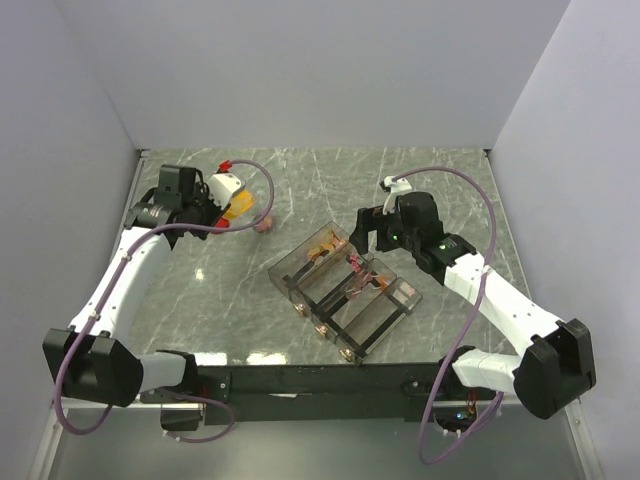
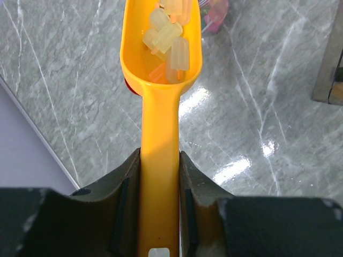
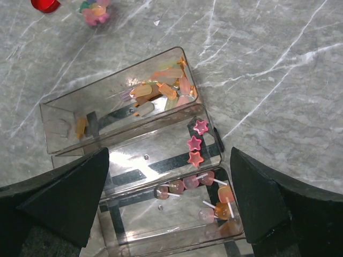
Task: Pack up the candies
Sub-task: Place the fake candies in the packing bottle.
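Note:
My left gripper (image 2: 159, 160) is shut on the handle of a yellow scoop (image 2: 159, 107). The scoop's bowl holds several pale yellow and orange candies (image 2: 169, 37). From above, the left gripper (image 1: 213, 205) and the scoop (image 1: 238, 207) sit at the far left, beside a small clear jar of candies (image 1: 264, 224) on the table. My right gripper (image 3: 169, 182) hangs open over a clear three-compartment box (image 3: 53, 115). One compartment holds bar-shaped candies (image 3: 161, 88), the middle one three star candies (image 3: 195, 143), the nearest one lollipops (image 3: 214, 198).
A red lid (image 3: 45, 5) lies by the clear jar of candies, and its edge peeks out under the scoop (image 2: 127, 85). The box (image 1: 283, 268) lies diagonally mid-table, with the right gripper (image 1: 365, 232) at its far end. White walls enclose the marble table (image 1: 450, 200).

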Robot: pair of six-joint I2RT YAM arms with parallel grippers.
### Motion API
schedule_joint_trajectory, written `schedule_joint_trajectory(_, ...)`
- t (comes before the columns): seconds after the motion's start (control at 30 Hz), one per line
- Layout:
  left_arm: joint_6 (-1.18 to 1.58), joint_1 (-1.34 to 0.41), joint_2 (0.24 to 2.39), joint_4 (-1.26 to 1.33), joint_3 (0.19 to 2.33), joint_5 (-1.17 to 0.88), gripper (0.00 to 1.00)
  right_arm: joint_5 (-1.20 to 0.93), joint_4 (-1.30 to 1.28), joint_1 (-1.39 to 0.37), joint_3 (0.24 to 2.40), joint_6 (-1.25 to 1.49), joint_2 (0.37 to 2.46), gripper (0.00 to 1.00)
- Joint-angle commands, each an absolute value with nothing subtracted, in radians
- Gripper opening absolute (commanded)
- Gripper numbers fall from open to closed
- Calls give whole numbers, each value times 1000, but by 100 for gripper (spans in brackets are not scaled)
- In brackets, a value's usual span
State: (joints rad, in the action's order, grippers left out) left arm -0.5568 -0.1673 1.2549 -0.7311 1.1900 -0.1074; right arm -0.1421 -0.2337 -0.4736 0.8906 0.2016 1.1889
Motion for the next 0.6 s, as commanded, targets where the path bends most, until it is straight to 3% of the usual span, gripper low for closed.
schedule_joint_trajectory(0.0,-584,-169,1255,-739,1255,-89,1,-126,-225,-480,896,186,1154,100)
schedule_joint_trajectory(0.57,-621,-235,1316,-799,1330,-3,1,-110,-224,-480,894,183,1150,100)
